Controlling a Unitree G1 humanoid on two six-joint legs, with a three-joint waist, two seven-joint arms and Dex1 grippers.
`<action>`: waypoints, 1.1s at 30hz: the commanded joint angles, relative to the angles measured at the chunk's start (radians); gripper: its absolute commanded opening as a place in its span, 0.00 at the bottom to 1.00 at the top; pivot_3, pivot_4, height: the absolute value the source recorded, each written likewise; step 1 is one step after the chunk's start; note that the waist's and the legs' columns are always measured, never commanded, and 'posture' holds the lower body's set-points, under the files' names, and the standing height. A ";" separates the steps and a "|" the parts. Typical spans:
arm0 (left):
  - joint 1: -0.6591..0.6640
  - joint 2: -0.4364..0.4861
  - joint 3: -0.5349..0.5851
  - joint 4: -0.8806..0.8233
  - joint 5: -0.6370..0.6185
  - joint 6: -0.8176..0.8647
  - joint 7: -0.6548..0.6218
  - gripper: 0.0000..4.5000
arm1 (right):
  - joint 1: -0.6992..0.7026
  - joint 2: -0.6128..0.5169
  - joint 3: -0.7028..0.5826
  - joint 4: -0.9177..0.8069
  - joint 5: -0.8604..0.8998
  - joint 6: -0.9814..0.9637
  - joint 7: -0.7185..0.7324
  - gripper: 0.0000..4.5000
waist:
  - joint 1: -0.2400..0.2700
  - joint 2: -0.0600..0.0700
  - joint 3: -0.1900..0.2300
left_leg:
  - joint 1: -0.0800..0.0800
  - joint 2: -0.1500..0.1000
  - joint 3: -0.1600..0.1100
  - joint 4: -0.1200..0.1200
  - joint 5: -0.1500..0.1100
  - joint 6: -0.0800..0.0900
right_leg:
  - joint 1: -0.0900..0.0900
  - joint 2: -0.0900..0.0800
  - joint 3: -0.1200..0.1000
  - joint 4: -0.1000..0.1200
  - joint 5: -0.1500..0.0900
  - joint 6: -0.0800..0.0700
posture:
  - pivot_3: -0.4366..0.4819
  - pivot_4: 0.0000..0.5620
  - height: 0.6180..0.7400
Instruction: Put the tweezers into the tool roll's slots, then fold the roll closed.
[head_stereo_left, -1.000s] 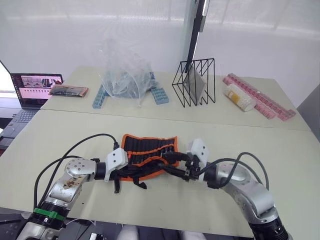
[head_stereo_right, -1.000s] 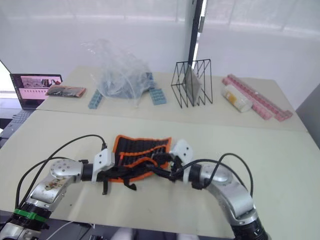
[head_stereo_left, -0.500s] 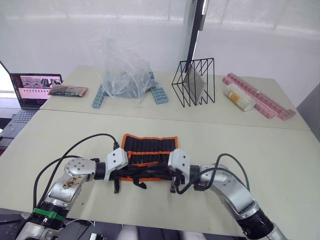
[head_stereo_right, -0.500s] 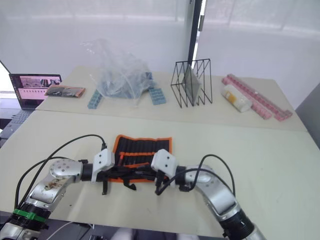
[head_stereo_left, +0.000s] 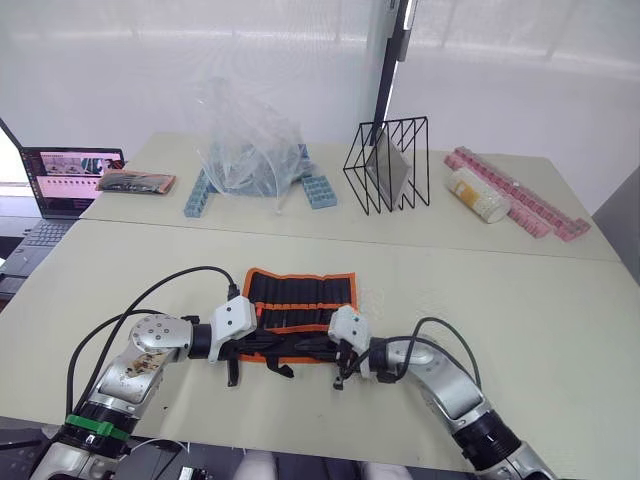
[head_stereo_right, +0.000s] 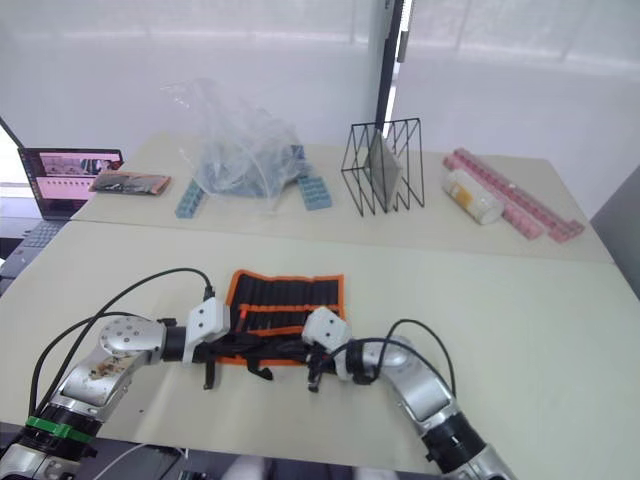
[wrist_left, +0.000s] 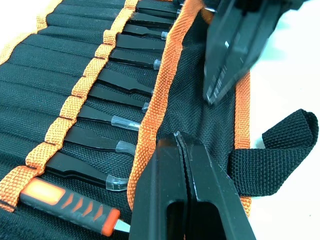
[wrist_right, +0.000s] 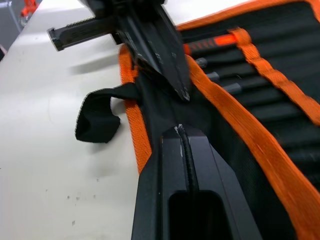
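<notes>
We see the tool roll (head_stereo_left: 300, 302) lying open at table centre, tweezers (wrist_left: 120, 95) already slotted, so folding remains. Our left gripper (wrist_left: 182, 145) at the near flap's 9 o'clock and right gripper (wrist_right: 182, 131) at 3 o'clock are both pressed together on that flap.

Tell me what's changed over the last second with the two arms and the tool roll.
The right gripper swung from the tool roll's right end toward the robot and to its left, and its fingers now press shut on the near flap. The flap it had lifted lies flatter. The left gripper stayed at the roll's near left corner, shut. The tweezers stayed slotted.
</notes>
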 joint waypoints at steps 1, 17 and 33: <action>0.006 0.020 -0.005 0.027 0.035 -0.003 0.000 0.00 | 0.065 -0.048 -0.020 -0.031 0.028 0.085 0.020 0.00 | 0.000 0.000 0.000 | 0.000 0.000 0.000 0.000 0.000 0.000 | 0.000 0.000 0.000 0.000 0.000 0.000 | 0.48 0.27 0.84; 0.010 0.018 -0.001 0.033 0.045 -0.030 0.008 0.00 | 0.157 -0.073 -0.146 -0.254 0.165 0.088 0.011 0.00 | -0.002 0.000 0.000 | -0.001 0.000 0.000 0.000 0.000 0.000 | -0.001 0.000 0.000 -0.001 0.000 0.000 | 0.48 0.27 0.84; -0.024 -0.015 -0.035 0.044 0.073 -0.059 0.011 0.00 | 0.070 -0.129 -0.398 -0.243 0.410 0.642 -0.216 0.48 | 0.002 0.001 0.001 | -0.002 0.000 0.000 0.000 0.000 0.000 | -0.001 0.000 0.000 -0.001 0.000 0.000 | 0.48 0.27 0.84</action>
